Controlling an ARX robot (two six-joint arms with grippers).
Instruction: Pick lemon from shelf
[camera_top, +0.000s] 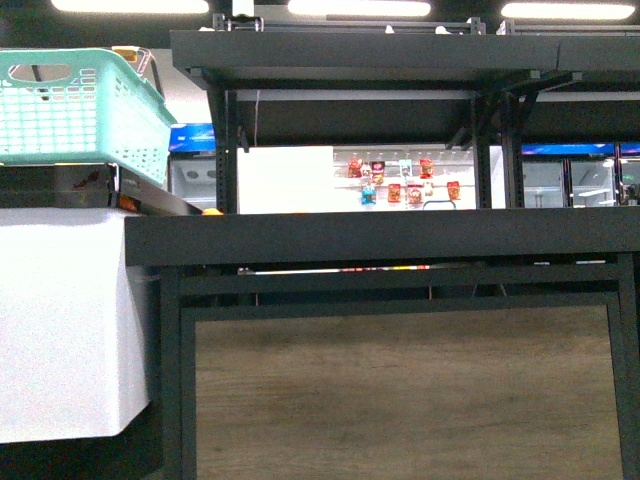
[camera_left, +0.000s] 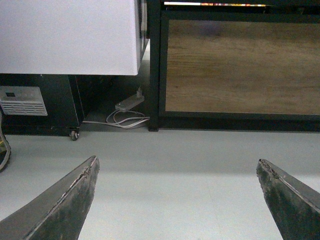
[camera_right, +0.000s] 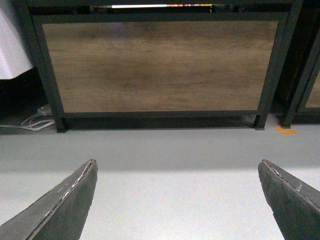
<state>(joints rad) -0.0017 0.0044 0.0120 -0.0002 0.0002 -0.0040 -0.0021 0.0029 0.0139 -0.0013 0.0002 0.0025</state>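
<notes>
Black metal tiered shelf (camera_top: 380, 238) seen edge-on; its raised tray rim hides any lemon. Left gripper (camera_left: 175, 167) and right gripper (camera_right: 177, 167) hang low over grey floor (camera_left: 200, 150), jaws wide apart. A lemon is likely light, firm and prone to rolling: grip across its middle.

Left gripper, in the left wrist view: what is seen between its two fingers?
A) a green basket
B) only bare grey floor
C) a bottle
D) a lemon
B: the left gripper is open and holds nothing; only the grey floor shows between its fingers.
</notes>
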